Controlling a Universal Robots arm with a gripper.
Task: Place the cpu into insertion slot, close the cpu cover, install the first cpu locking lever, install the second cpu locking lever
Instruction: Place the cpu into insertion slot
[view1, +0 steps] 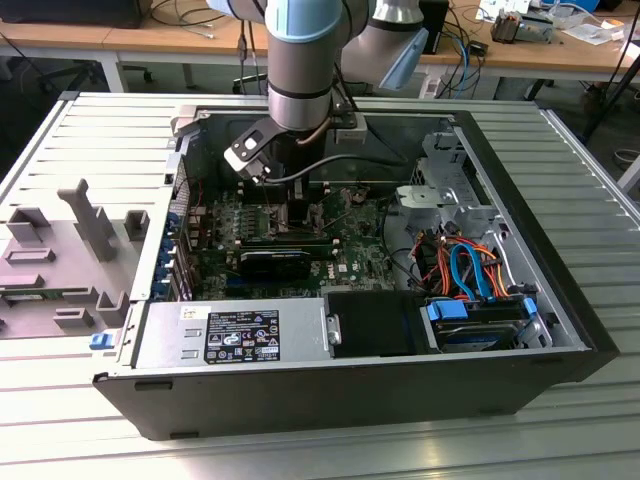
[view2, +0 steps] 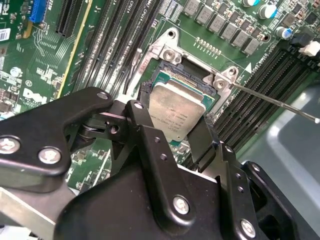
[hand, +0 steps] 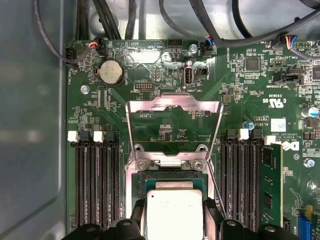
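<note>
In both wrist views my gripper (view2: 175, 122) (hand: 174, 220) is shut on the cpu (view2: 176, 111) (hand: 174, 212), a silvery square chip clamped between the two black fingers (view2: 141, 116). The chip sits low over the insertion slot (view2: 176, 70) (hand: 172, 177), slightly tilted in the second wrist view; I cannot tell whether it rests in it. The cpu cover (hand: 172, 101) is swung open behind the slot, its window showing green board. A thin locking lever (view2: 280, 103) sticks out beside the slot. In the exterior view the gripper (view1: 300, 205) reaches down into the computer case.
Long black memory slots (hand: 95, 185) flank the slot on both sides, one holding a green memory stick (hand: 270, 185). A black card (view1: 275, 262), a power supply (view1: 230, 335) and a drive cage with orange and blue cables (view1: 465, 265) crowd the case. Grey fixtures (view1: 60, 260) lie at the exterior view's left.
</note>
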